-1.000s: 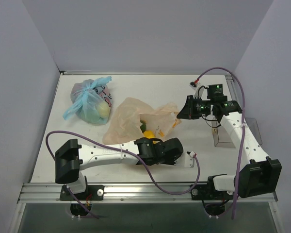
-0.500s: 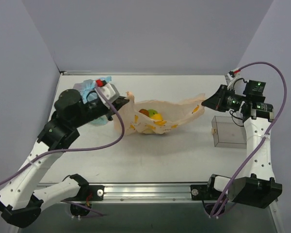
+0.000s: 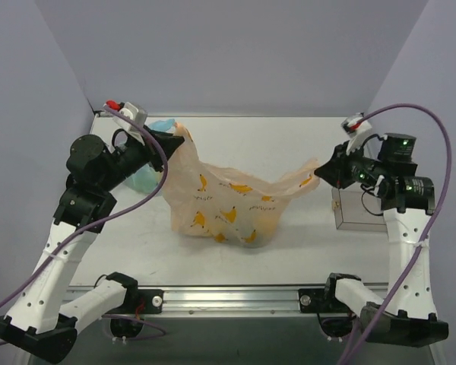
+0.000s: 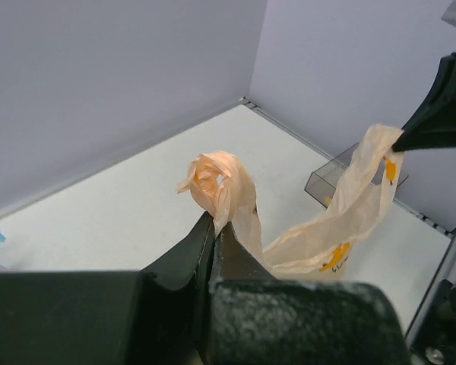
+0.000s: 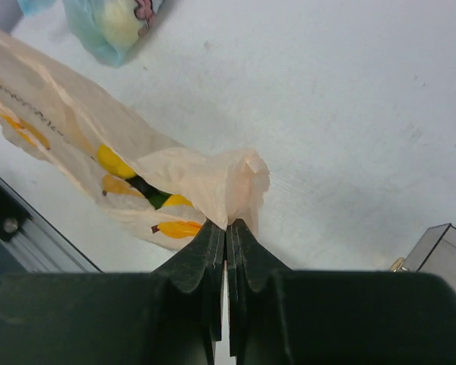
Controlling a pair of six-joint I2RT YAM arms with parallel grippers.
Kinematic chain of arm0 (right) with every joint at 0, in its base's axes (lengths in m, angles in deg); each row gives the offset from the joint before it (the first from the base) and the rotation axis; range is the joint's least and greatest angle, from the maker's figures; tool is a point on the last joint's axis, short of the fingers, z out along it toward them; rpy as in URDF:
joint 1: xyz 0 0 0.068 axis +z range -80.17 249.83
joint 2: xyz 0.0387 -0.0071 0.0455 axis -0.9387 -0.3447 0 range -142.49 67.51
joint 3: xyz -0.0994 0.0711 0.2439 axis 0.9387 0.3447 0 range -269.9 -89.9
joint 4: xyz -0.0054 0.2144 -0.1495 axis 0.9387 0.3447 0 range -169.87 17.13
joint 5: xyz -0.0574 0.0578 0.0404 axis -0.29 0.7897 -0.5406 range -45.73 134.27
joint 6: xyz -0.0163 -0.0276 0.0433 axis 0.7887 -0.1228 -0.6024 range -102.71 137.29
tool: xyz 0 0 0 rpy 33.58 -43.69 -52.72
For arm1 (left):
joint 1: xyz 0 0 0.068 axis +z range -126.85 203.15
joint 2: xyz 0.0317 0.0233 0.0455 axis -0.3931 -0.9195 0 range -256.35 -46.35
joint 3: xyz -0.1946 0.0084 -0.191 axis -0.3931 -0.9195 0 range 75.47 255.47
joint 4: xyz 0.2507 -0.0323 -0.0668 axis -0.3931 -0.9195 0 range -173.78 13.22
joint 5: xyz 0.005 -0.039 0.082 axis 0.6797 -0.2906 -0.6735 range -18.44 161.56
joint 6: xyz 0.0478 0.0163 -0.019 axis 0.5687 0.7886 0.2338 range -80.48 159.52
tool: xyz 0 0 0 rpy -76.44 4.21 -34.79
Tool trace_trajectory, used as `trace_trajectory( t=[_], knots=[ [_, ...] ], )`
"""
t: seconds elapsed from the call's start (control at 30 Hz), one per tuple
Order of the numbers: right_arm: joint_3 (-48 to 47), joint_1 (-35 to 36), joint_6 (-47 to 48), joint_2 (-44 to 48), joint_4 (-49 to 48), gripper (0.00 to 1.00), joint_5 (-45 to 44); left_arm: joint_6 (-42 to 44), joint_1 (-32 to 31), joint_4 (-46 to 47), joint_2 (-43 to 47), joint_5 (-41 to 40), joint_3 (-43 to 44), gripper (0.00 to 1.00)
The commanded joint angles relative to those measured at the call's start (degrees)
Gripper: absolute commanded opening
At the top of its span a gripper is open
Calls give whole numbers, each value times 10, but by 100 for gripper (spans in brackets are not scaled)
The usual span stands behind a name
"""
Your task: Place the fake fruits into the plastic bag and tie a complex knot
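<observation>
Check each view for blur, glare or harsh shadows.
Top external: even soft light, sharp, no glare, faint shadow under the plastic bag. Left wrist: left end effector dark and blurred up close, bag crisp. Right wrist: right end effector likewise soft, table sharp.

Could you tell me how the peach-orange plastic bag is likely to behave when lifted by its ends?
Probably very floppy: the plastic bag sags deeply between the left end effector and the right end effector. Likely light, since thin bunched film carries it. It may slip, as each end effector pinches only a small crumpled tuft.
</observation>
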Motion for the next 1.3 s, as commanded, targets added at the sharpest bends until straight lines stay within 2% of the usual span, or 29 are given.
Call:
trace_trajectory(
  t=[0.0, 0.13, 0.2, 0.47, 0.57, 0.77, 0.83, 0.87, 0.9, 0.97, 1.0, 1.03, 1.1, 1.13, 1.27],
  knots=[
    [81, 80, 116, 26, 6, 0, -105, -90, 5, 32, -18, -6, -40, 0],
    [189, 177, 171, 78, -46, 0, -195, -119, 17, 38, -71, -60, -89, 0],
    [225, 210, 189, 94, -53, 0, -218, -145, 50, 55, -87, -70, -115, 0],
    [324, 237, 245, 145, -53, 0, -244, -179, 131, 115, -175, -74, -202, 0],
    [326, 246, 254, 142, -54, 0, -256, -169, 137, 118, -192, -60, -210, 0],
    [222, 246, 211, 104, -44, 0, -243, -124, 143, 156, -151, 69, -158, 1],
    [168, 246, 185, 84, -33, 0, -230, -83, 143, 130, -131, 118, -114, 14],
    [149, 247, 178, 76, -29, 0, -224, -62, 142, 109, -123, 130, -84, 32],
    [124, 245, 161, 70, -25, 0, -218, -40, 140, 74, -116, 142, -69, 46],
    [105, 246, 147, 58, -17, 0, -204, 8, 140, 39, -94, 147, -42, 64],
    [101, 246, 144, 56, -17, 0, -202, 29, 141, 9, -88, 156, -18, 82],
    [97, 247, 137, 53, -15, 0, -199, 81, 140, -7, -75, 187, -4, 88],
    [98, 247, 136, 52, -14, 0, -198, 130, 140, -47, -62, 212, 12, 97],
    [97, 248, 134, 51, -13, 0, -197, 182, 140, -61, -51, 250, 27, 97],
    [95, 250, 129, 56, -10, 0, -191, 300, 116, -156, -45, 308, 69, 97]
  ],
)
